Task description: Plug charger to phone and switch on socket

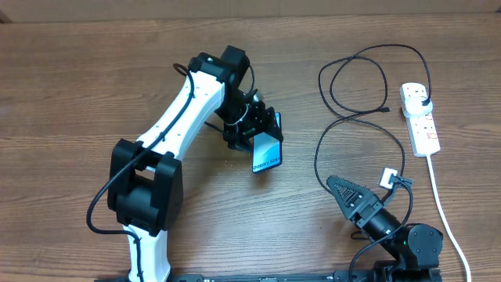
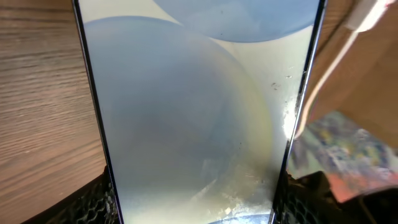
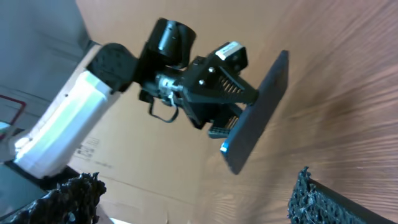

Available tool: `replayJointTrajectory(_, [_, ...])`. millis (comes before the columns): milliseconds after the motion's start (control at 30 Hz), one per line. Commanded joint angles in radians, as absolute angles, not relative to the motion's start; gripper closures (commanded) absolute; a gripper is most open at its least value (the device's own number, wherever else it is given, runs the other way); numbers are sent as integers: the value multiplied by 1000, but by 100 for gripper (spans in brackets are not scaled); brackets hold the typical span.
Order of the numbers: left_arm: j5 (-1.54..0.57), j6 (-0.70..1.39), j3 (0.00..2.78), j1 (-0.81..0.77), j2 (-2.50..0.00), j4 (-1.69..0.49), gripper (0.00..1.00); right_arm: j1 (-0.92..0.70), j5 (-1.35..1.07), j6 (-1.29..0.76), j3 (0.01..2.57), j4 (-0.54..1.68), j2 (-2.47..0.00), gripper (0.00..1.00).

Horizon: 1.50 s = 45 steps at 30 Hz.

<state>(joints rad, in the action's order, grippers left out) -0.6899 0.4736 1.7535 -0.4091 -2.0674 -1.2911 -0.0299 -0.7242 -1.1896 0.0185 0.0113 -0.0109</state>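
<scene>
While the left gripper (image 1: 259, 131) is clamped on the phone (image 1: 267, 153), its black pads (image 2: 91, 204) press the dark frame from either side near the middle. The left wrist view shows this, with the pale blue screen filling most of that picture. From above, the phone hangs tilted below the gripper near the middle of the table (image 1: 78, 94), its screen turned up toward the camera. Whether its lower end touches the wood cannot be told. The right wrist view shows the same phone (image 3: 255, 115) from behind as a dark slanted slab held by the left gripper (image 3: 239, 99), with the white left arm (image 3: 68, 130) behind it.

The right gripper (image 1: 342, 186) is raised at the near right with its fingers spread wide and nothing between them. It points up and left toward the phone and is well apart from it.

The charger (image 1: 321, 78) lies in loose loops on the table between the phone and the power strip (image 1: 423, 133). Its white plug (image 1: 423, 99) sits in the far outlet of the strip, which lies at the right side of the table. What looks like the cable's free end (image 1: 388, 110) rests just left of the strip, apart from the phone and both grippers. A thick white cord (image 1: 446, 211) runs from the strip's near end toward the table's near edge, passing beside the right arm.
</scene>
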Motion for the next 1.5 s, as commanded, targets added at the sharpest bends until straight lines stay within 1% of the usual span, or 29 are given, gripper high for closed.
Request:
replayJointTrajectory(0, [-841, 498, 1783, -385, -2072, -1281, 44, -36, -719, -1236, 8, 16, -3, 0])
replayJointTrajectory(67, [-878, 498, 1783, -371, -2072, -1282, 47, -38, -718, -1218, 8, 43, -3, 0])
replayJointTrajectory(233, [-963, 498, 1783, -340, -2072, -1282, 47, -38, -711, -1173, 9, 62, -23, 1])
replayJointTrajectory(367, [-1030, 498, 1783, -325, -2072, -1282, 46, -38, -699, -1120, 10, 63, -94, 1])
replayJointTrajectory(500, [-1047, 498, 1783, -319, -2072, -1282, 44, -38, -580, -997, 42, 116, -211, 1])
replayJointTrajectory(633, [-1046, 498, 1783, -319, -2072, -1282, 43, -38, -446, -838, 141, 216, -377, 1])
replayJointTrajectory(800, [-1047, 498, 1783, -319, -2072, -1281, 43, -40, -438, -747, 327, 303, -599, 1])
replayJointTrajectory(900, [-1049, 498, 1783, -319, -2072, -1282, 43, -58, -438, -724, 482, 464, -719, 1])
replayJointTrajectory(1033, [-1071, 498, 1783, -319, -2072, -1281, 43, -143, -372, -724, 727, 790, -848, 1])
replayJointTrajectory(1133, [-1071, 498, 1783, -319, -2072, -1282, 43, -224, -355, -729, 842, 900, -887, 1])
replayJointTrajectory(1233, [-1071, 498, 1783, -319, -2072, -1282, 43, -321, -354, -737, 912, 938, -896, 1])
replayJointTrajectory(1333, [-1071, 498, 1783, -319, -2072, -1282, 43, -444, -257, -797, 952, 955, -896, 1])
replayJointTrajectory(1433, [-1071, 498, 1783, -319, -2072, -1282, 43, -531, -169, -811, 953, 916, -897, 0])
replayJointTrajectory(1467, [-1071, 498, 1783, -319, -2072, -1282, 43, -565, -162, -811, 953, 857, -902, 0])
